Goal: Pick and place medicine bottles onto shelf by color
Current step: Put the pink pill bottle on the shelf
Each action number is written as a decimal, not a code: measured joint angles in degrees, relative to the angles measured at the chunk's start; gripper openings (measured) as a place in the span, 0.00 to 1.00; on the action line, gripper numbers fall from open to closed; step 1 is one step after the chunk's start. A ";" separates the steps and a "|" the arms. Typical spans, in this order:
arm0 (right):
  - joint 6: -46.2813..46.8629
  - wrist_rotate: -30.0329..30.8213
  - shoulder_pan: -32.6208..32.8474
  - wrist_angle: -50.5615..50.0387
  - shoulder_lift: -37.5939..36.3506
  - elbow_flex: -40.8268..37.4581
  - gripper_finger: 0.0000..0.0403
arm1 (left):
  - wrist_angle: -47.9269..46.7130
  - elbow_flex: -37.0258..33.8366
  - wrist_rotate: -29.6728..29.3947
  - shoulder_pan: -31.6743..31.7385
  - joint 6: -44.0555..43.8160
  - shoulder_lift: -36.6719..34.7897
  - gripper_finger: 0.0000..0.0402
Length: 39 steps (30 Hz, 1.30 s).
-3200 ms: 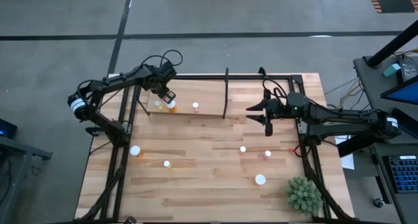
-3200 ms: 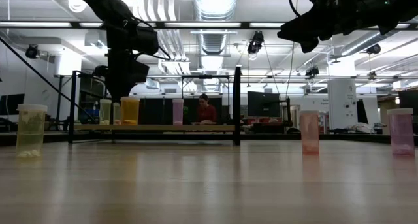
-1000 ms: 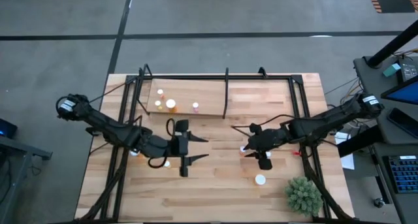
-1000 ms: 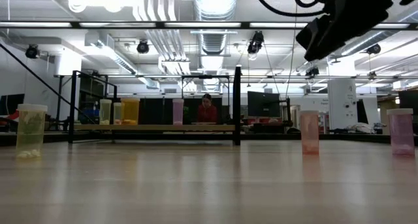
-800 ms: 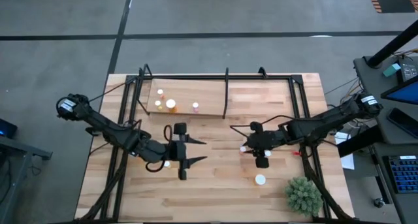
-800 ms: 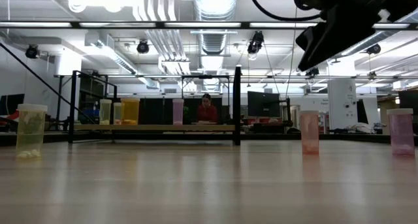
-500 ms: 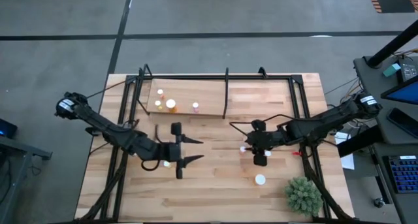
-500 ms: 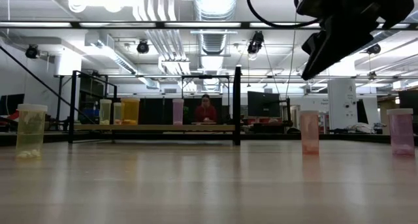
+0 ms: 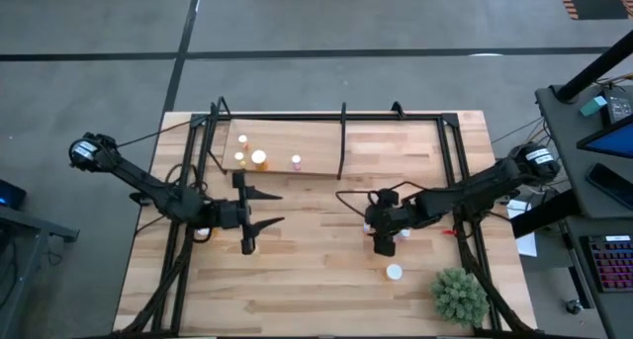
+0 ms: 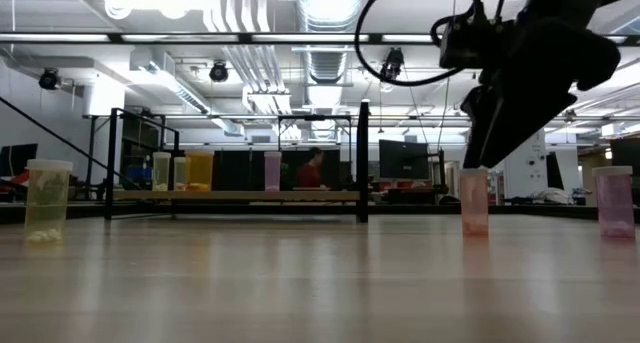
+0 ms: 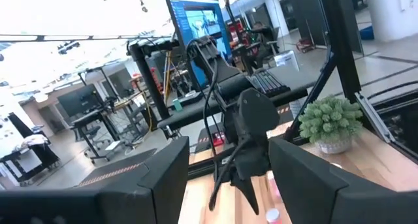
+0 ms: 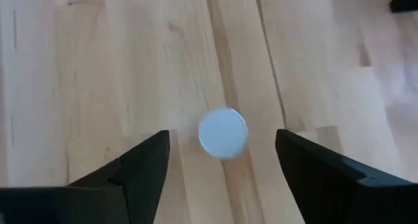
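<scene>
A pinkish medicine bottle [image 10: 473, 200] stands upright on the tabletop, and its white cap [image 12: 223, 132] shows in the right wrist view. My right gripper [image 12: 222, 138] hangs open just above it, pointing steeply down, one finger on either side of the cap and apart from it. Toward the table's left, my left gripper [image 9: 265, 210] is open, held level above the wood, with nothing between its fingers. The shelf [image 9: 316, 153], a pale board with a black post [image 9: 342, 141], lies at the far side and carries several bottles [image 9: 259, 159].
Loose bottles stand on the tabletop: an orange one [image 9: 204, 232] under the left arm, a small one [image 9: 251, 247], a pink one [image 9: 405, 233] and a larger white-capped one [image 9: 394, 272]. A green plant [image 9: 460, 295] sits at the near right corner. A black frame [image 9: 297, 116] surrounds the table.
My right gripper has sunk toward the pinkish bottle and tipped more steeply down, ending just over its cap. My left gripper has risen and moved toward the table's near side, staying open and rolling somewhat. No bottle has moved.
</scene>
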 joint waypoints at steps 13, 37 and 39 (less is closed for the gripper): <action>-0.59 0.50 0.00 -5.16 6.36 6.23 0.47 | 0.26 -0.67 0.07 -0.26 0.23 -1.31 0.49; -0.41 0.18 -0.03 -7.78 4.70 8.33 0.26 | 0.15 -0.67 0.09 -0.31 0.54 -1.28 0.49; -1.84 0.17 -0.26 -9.35 4.68 11.55 0.26 | 0.15 -0.67 0.05 -0.31 1.23 -1.80 0.49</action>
